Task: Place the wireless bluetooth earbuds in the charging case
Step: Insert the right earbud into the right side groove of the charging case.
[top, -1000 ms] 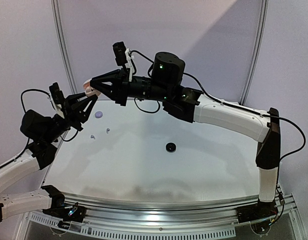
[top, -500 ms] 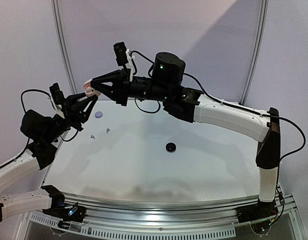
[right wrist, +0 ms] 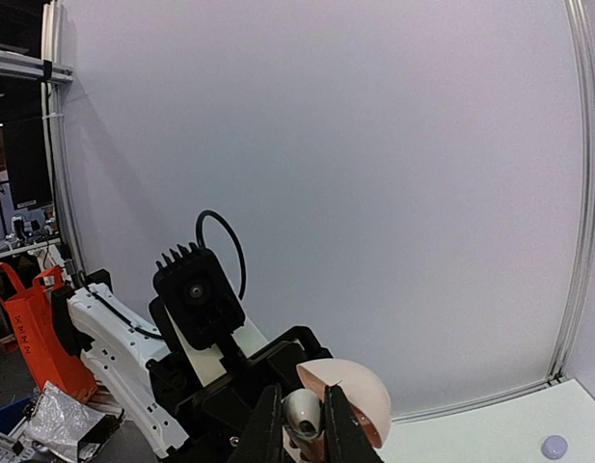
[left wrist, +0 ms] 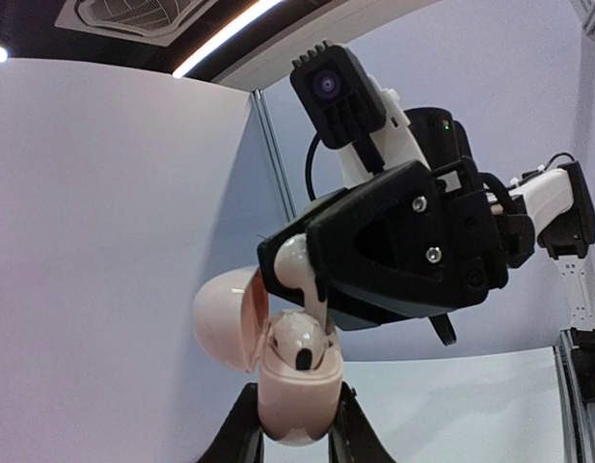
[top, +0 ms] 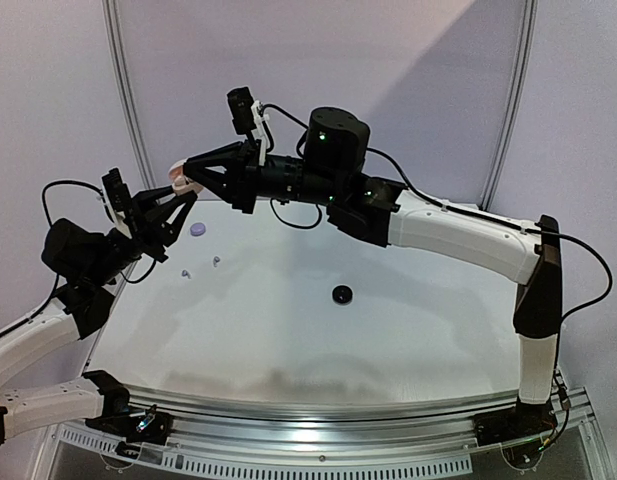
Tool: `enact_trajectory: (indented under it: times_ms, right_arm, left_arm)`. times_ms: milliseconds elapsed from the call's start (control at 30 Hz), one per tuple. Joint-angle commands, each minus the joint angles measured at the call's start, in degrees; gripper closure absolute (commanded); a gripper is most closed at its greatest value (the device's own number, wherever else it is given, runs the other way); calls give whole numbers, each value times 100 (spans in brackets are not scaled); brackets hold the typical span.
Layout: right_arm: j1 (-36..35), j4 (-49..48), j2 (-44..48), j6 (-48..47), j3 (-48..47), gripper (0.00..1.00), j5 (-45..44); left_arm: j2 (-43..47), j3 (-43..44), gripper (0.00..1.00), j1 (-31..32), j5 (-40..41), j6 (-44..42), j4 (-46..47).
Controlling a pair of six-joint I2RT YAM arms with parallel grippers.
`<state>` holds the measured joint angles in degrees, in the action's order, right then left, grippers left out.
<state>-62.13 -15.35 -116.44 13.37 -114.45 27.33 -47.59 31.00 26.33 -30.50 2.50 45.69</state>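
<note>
My left gripper (left wrist: 295, 429) is shut on the body of a pink charging case (left wrist: 295, 386), held upright in the air with its lid (left wrist: 229, 318) hinged open to the left. One pale earbud (left wrist: 302, 342) sits in the case. My right gripper (right wrist: 304, 424) is shut on a second pale earbud (left wrist: 297, 270), whose stem reaches down to the case opening beside the seated bud. In the top view the two grippers meet at the case (top: 178, 178) above the table's far left corner. The held earbud (right wrist: 304, 413) shows between my right fingers, with the lid (right wrist: 360, 391) behind it.
A lavender puck (top: 197, 229) lies on the table below the grippers. Two tiny pale buds (top: 186, 271) (top: 216, 262) lie near it. A black puck (top: 341, 294) sits mid-table. The left arm's wrist camera (right wrist: 196, 294) is close behind the case.
Almost nothing differs. Both grippers stay together at the case, and the right gripper has shifted only very slightly.
</note>
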Motion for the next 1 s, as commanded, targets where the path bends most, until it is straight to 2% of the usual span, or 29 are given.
enact_trajectory:
  times_ms: [0, 967]
  right_arm:
    - [78, 552, 60, -108, 178, 100, -189]
    - [101, -116, 298, 266, -82, 100, 139]
  left_arm:
    - [110, 62, 100, -14, -231, -307, 519]
    - [30, 55, 100, -12, -303, -288, 671]
